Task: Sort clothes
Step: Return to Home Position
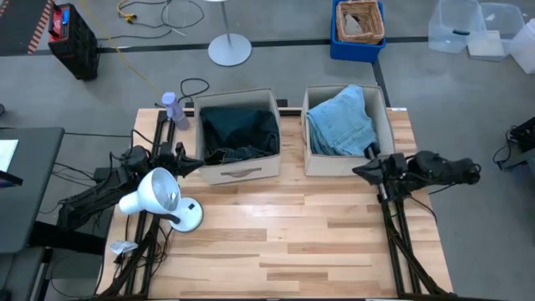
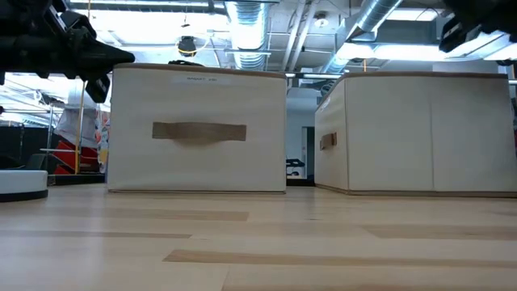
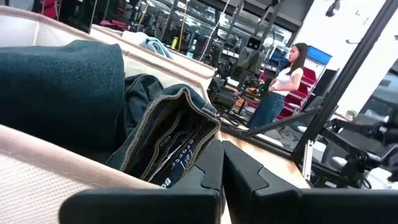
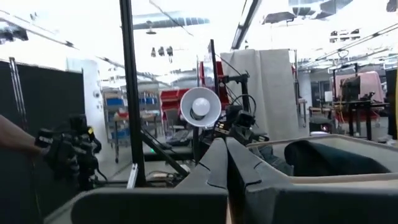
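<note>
Homing step; clothes (image 1: 341, 125) boxed. L gripper (image 3: 222, 155), R gripper (image 4: 226, 152) pinched closed, empty. Next: retract clear of boxes (image 1: 242, 172).

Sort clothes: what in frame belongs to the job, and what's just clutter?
Job: dark jeans in left box; light blue jeans in right box; left gripper, right gripper, both shut, beside the boxes.
Clutter: white lamp; purple object; blue crate on floor.
</note>
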Tool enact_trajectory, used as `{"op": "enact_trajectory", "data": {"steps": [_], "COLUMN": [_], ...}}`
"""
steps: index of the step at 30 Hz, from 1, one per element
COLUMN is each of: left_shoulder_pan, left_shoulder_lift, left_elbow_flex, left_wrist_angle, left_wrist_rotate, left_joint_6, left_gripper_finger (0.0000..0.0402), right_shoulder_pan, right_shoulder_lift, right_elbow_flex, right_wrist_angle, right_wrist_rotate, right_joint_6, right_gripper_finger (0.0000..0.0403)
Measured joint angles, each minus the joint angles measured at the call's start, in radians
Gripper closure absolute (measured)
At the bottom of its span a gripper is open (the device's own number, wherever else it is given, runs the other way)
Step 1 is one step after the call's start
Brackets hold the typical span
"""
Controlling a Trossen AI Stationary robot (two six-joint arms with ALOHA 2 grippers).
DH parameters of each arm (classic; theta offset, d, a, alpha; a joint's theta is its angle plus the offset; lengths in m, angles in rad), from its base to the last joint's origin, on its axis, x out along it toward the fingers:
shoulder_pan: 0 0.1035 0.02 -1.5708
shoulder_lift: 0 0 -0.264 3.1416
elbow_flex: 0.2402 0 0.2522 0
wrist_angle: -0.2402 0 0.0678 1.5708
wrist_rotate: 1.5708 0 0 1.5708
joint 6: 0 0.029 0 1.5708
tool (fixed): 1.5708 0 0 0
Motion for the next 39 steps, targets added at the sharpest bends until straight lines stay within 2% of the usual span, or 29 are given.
{"op": "enact_trajectory", "data": {"steps": [12,19,26,39], "left_shoulder_pan": [0.0,0.0,0.0,0.0], "left_shoulder_lift": [0.0,0.0,0.0,0.0], "left_elbow_flex": [0.0,0.0,0.0,0.0], "left_wrist_angle": [0.0,-0.002,-0.002,-0.002], "left_wrist_rotate": [-0.012,-0.015,-0.019,-0.012], "left_joint_6": [-0.052,-0.093,-0.155,0.092], "left_gripper_finger": [0.0402,0.0402,0.0402,0.0401], "right_shoulder_pan": [0.023,0.019,0.016,0.014], "right_shoulder_lift": [0.0,0.0,0.0,0.0], "right_elbow_flex": [-0.187,-0.188,-0.188,-0.189], "right_wrist_angle": [0.175,0.153,0.069,0.018], "right_wrist_rotate": [-0.001,0.0,0.0,0.0], "right_joint_6": [0.08,0.08,0.162,0.167], "right_gripper_finger": [0.0394,0.0394,0.0394,0.0394]}}
